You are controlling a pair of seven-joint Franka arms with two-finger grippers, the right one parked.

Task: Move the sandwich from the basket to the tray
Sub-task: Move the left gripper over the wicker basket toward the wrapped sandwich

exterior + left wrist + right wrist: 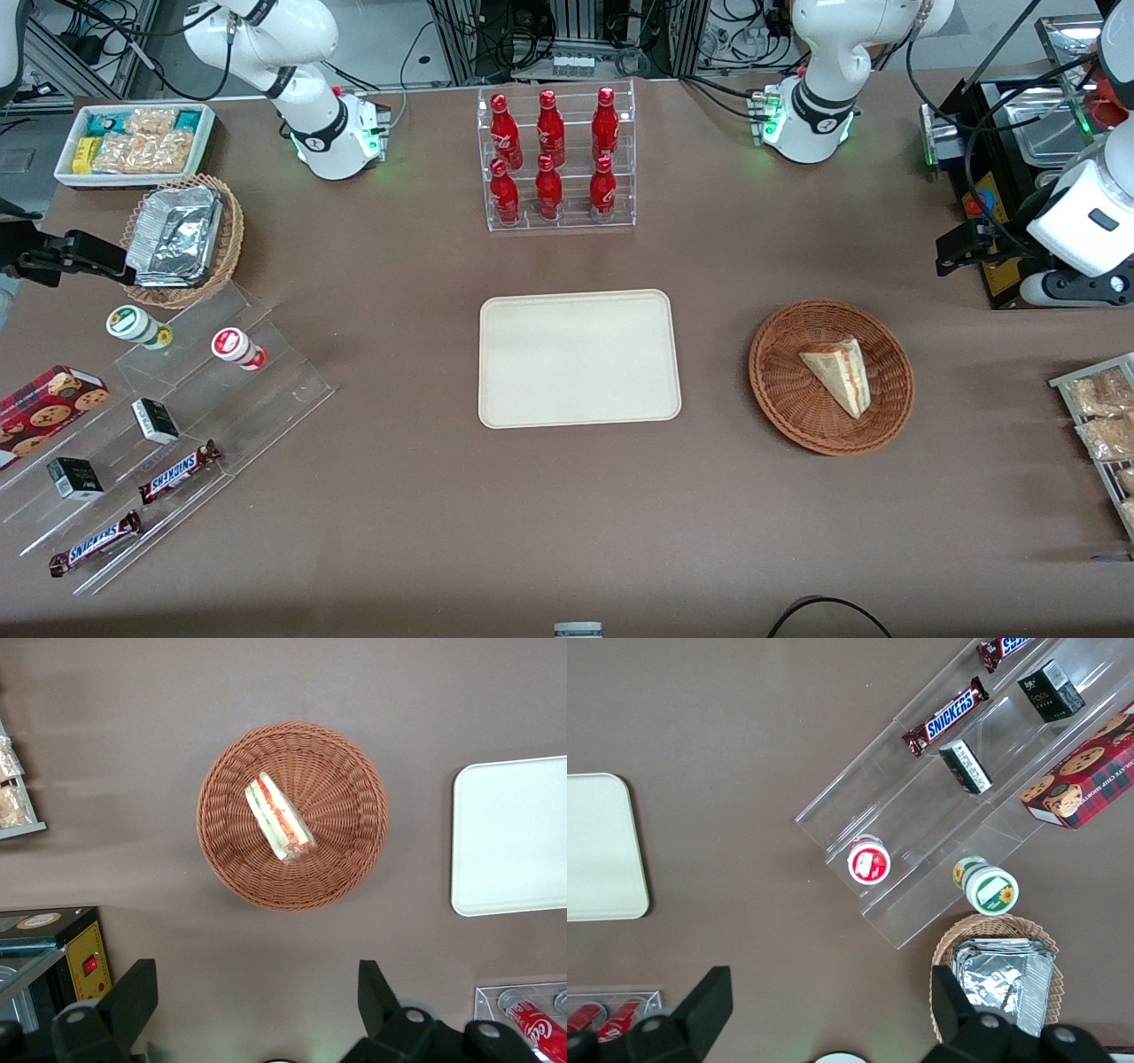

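Sandwich (838,372) lies in the basket (784,390) beside the tray (579,358); gripper (257,1010) high above the basket, fingers (133,997) apart

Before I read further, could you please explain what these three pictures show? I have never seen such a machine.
Two white robot arms stand at a brown table. One picture looks down from the front; the other two come from cameras on the arms' wrists. The working arm's hand hangs open above the table, beside the round brown basket, and holds nothing. In the basket lies a sandwich. Beside the basket lies the cream tray. Elsewhere are red bottles in a clear rack, chocolate bars and a tan basket of foil trays.
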